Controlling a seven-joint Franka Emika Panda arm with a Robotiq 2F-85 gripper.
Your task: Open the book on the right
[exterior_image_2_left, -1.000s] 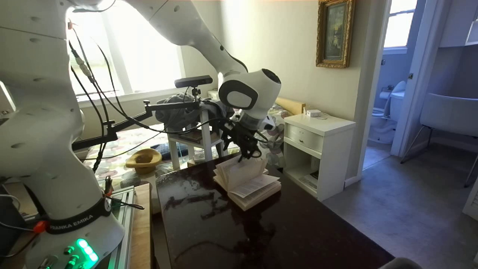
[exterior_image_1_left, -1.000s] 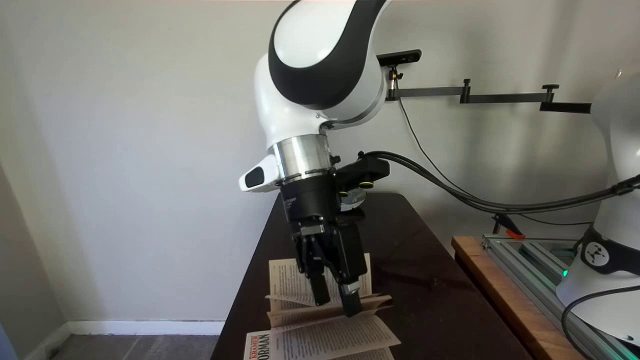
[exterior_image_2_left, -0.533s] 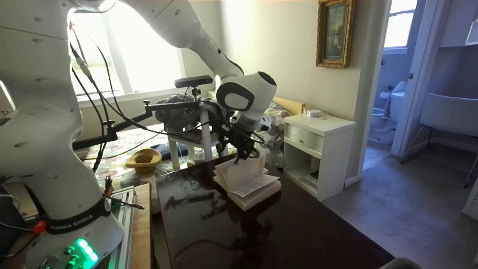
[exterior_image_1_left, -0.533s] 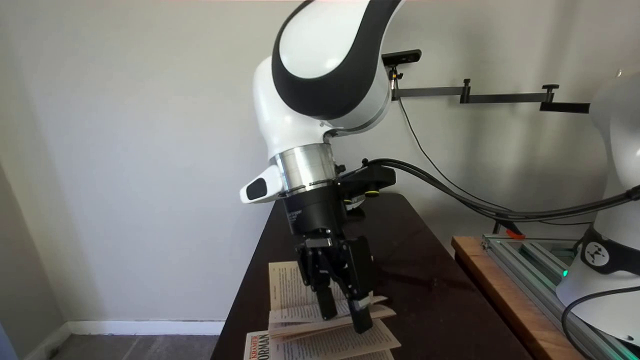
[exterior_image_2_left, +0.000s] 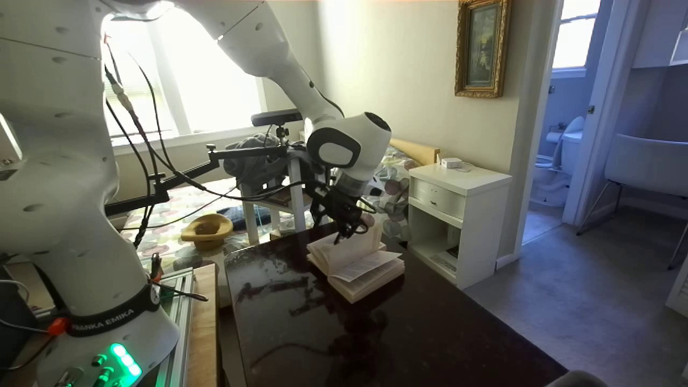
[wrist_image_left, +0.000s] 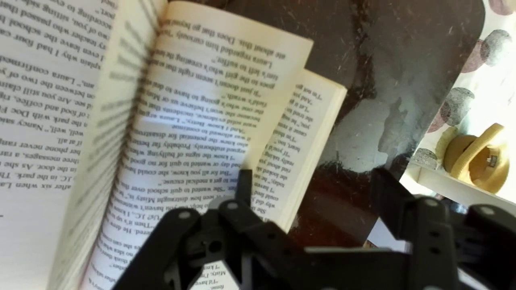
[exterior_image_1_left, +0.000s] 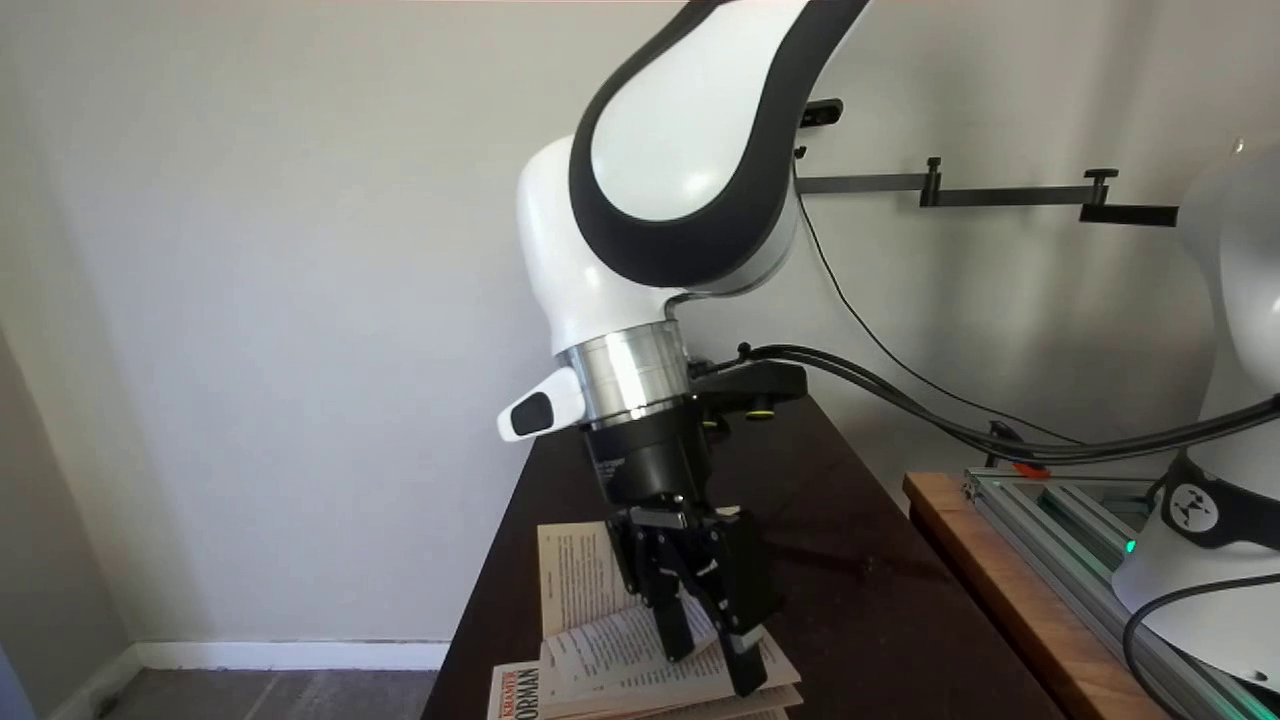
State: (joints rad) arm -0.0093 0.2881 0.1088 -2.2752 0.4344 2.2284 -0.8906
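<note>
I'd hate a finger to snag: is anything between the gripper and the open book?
Nothing visible does. In the wrist view no object shows between the gripper and the open book: one finger shows directly over its pages, the other finger past their edge. Whether the first finger touches paper, I cannot tell.

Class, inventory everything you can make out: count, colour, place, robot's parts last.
Table: one, dark brown, centre
Open book: one, beige, on table
Lettered cover: one, cream, at book's edge
Bench: one, light wood, beside table
Bed: one, spotted white, beyond table
Hat-like object: one, yellow, beyond table
Cloth pile: one, grey, beyond table
Nightstand: one, white, by bed
Framed picture: one, gold, above nightstand
Toilet: one, white, beyond nightstand
Chair: one, pale, right of toilet
Bracketed cameras: two, black, beyond table
Windows: at least two, white, background
Arm: one, white and black, over table
Gripper: one, black, open over book
</note>
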